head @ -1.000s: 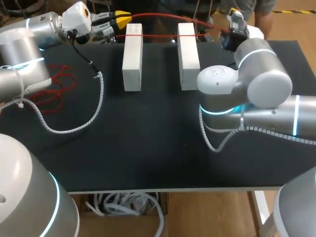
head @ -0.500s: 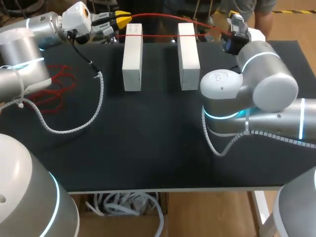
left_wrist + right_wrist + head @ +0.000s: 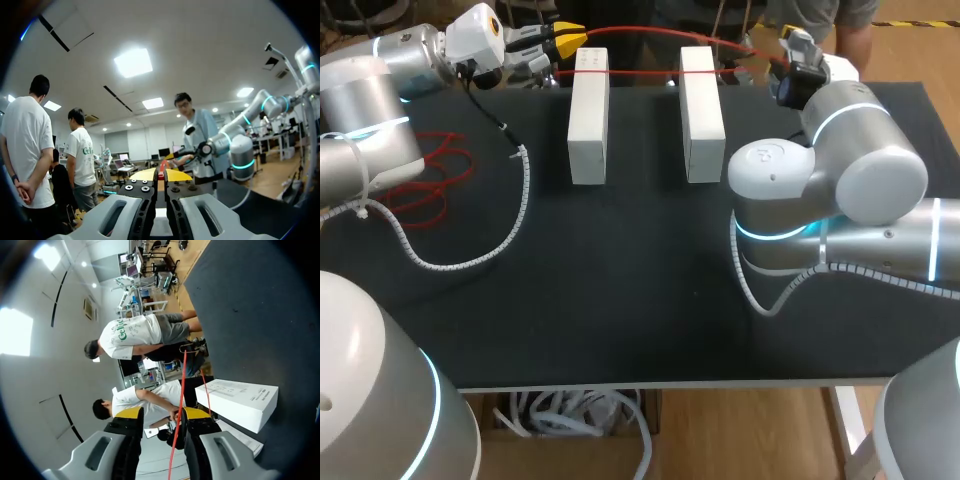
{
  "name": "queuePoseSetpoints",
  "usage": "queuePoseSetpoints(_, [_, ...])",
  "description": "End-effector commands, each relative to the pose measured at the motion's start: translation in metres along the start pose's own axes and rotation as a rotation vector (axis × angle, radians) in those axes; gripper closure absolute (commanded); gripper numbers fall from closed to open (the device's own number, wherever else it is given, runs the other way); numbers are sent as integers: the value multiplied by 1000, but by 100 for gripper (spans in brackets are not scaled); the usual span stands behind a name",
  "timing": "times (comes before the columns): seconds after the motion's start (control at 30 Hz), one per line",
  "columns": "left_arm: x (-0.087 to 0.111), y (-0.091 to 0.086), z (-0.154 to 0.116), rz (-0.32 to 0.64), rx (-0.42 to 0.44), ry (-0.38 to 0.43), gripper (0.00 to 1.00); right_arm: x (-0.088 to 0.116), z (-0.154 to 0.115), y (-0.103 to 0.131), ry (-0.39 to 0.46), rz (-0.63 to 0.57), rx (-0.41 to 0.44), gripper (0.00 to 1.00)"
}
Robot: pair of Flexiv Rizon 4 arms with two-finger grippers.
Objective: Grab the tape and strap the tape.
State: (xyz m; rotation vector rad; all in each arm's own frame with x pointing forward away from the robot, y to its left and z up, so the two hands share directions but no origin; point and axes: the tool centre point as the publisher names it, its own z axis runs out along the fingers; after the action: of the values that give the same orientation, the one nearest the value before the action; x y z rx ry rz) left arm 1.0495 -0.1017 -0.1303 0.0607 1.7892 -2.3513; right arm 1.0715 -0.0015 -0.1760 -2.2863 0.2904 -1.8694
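- Black tabletop [image 3: 620, 280] carries two upright white blocks side by side at its far edge. The left white block [image 3: 588, 115] serves as the landmark below, and the second white block [image 3: 701, 110] stands to its right with a gap between them.
- Red tape [image 3: 640, 72] runs in two strands. One lies across the far ends of both blocks; the other arcs just beyond them. Loose red coils [image 3: 435, 175] lie on the tabletop well to the left of the landmark block.
- Left end effector [image 3: 565, 38] sits at the far left corner of the landmark block. In the left wrist view its yellow tips are pressed together on the tape [image 3: 161, 172], so it is gripping it.
- Right end effector [image 3: 788, 40] is well to the right of the landmark block, past the second block. In the right wrist view [image 3: 163, 413] its fingers stand apart. The tape [image 3: 181, 390] passes between them along one finger, so it is judged open around the strand.
- Change: over the last second the right arm has shifted slightly farther from the landmark block, toward the tabletop's right side. The left arm has stayed put.
- Meaning: the strand appears to be drawn rightward over both blocks. The strapping is judged under way, not complete.
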Motion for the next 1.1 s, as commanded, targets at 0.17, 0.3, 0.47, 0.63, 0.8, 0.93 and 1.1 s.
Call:
queuePoseSetpoints(0.17, [1, 0, 0, 2, 0, -3, 100, 3, -3, 1, -8, -12, 6, 79])
queuePoseSetpoints(0.3, [1, 0, 0, 2, 0, -3, 100, 2, -3, 3, -8, -20, 6, 87])
queuePoseSetpoints(0.47, [1, 0, 0, 2, 0, -3, 100, 3, -1, 4, -18, -60, -21, 100])
queuePoseSetpoints(0.63, [1, 0, 0, 2, 0, -3, 100, 1, 0, 6, -33, -301, -79, 100])
queuePoseSetpoints(0.8, [1, 0, 0, 2, 0, -3, 100, 6, -8, 9, -231, -471, -27, 100])
queuePoseSetpoints(0.93, [1, 0, 0, 2, 0, -3, 100, 9, -12, 10, -285, -501, 10, 100])
queuePoseSetpoints(1.1, [1, 0, 0, 2, 0, -3, 100, 9, -12, 10, -285, -501, 10, 100])
